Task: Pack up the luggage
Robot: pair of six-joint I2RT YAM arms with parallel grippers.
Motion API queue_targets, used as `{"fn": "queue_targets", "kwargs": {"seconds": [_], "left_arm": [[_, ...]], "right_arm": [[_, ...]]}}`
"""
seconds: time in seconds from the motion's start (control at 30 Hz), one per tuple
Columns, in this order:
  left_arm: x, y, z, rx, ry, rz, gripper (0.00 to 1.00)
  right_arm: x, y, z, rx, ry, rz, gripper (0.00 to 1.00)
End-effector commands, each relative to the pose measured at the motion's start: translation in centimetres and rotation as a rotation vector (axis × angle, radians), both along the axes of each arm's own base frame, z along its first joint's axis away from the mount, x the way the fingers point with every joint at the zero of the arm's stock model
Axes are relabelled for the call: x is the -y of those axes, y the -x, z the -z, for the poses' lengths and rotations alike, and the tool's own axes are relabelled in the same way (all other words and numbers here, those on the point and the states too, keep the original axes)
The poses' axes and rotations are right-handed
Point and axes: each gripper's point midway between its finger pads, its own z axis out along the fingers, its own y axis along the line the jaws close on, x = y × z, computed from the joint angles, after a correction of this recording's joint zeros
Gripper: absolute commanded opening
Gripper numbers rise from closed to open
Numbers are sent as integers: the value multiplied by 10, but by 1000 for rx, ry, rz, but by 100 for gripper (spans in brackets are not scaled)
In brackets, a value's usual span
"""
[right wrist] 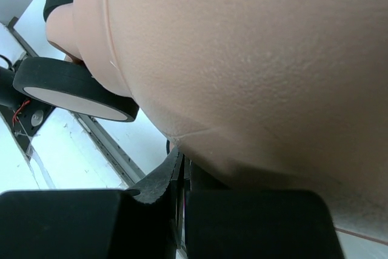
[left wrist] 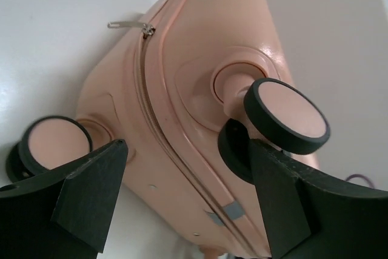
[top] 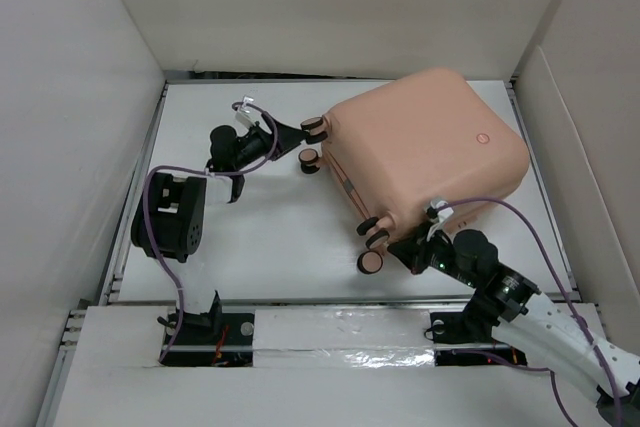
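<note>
luggage [top: 420, 147] closed, 1 o'clock | left gripper [left wrist: 188, 150] spread by its 9-o'clock casters [left wrist: 290, 113] | right gripper [right wrist: 182, 171] pressed together, 6-o'clock corner | advice: brace wheel end squarely

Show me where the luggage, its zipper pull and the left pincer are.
luggage [top: 420, 147], top external view, middle of its pink shell.
zipper pull [left wrist: 124, 25], left wrist view, on its metal tab.
left pincer [left wrist: 187, 150], left wrist view, midway between its open fingertips.

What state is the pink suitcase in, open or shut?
Shut: the luggage lies flat, closed along the visible zip seam, with no lining showing.
</note>
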Motion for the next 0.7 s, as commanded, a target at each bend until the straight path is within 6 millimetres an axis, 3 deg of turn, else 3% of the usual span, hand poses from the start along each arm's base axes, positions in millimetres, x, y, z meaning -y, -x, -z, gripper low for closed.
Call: {"fn": "queue_targets", "kwargs": {"seconds": [0.0, 0.03, 0.27, 0.4, 0.67], "left_arm": [[3, 23, -56, 96, 146, 44, 79], [3, 27, -66, 99, 202, 51, 79], [-4, 50, -76, 34, 457, 96, 83], [-7, 59, -84, 92, 554, 156, 91], [-27, 59, -108, 321, 421, 29, 93]], "right_arm": [[-3, -18, -48, 133, -90, 43, 0], [-3, -19, -48, 134, -88, 44, 0], [-6, -22, -46, 130, -71, 42, 0], [-7, -23, -43, 126, -62, 38, 0], [-8, -24, -43, 127, -54, 32, 0]]}}
